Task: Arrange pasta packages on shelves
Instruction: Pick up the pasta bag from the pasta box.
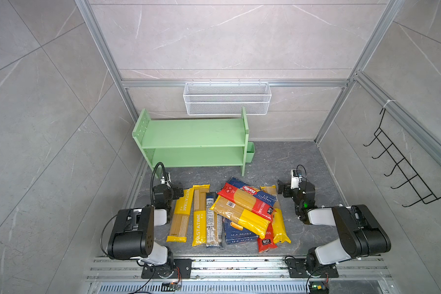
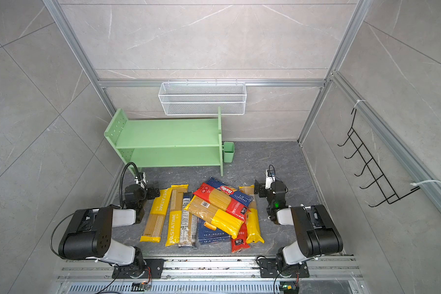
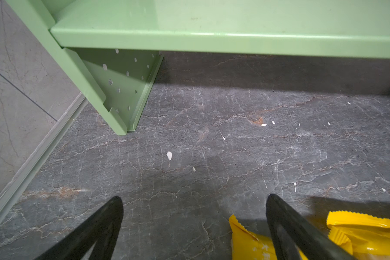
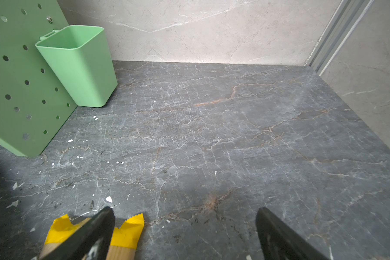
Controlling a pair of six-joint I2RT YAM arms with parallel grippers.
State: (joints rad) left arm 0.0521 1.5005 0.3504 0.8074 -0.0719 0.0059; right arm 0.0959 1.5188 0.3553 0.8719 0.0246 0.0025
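Several pasta packages (image 1: pixel 239 216) lie on the dark floor between my arms. Two yellow-ended PASTATIME bags (image 1: pixel 181 213) and a narrow clear pack (image 1: pixel 211 219) lie side by side. To their right, red-ended and yellow-ended bags are heaped over dark blue Barilla boxes (image 1: pixel 239 235). The pale green shelves (image 1: pixel 194 142) (image 2: pixel 168 142) stand behind them with both boards bare. My left gripper (image 1: pixel 175 188) (image 3: pixel 194 198) is open beside a yellow bag end (image 3: pixel 245 238). My right gripper (image 1: pixel 281 189) (image 4: pixel 185 210) is open by another yellow end (image 4: pixel 126 234). Neither holds anything.
A green cup (image 4: pixel 79 65) hangs on the shelf unit's right side panel. A white wire mesh basket (image 1: pixel 227 98) hangs on the back wall above the shelves. A black wire hook rack (image 1: pixel 402 163) is on the right wall. Walls enclose three sides.
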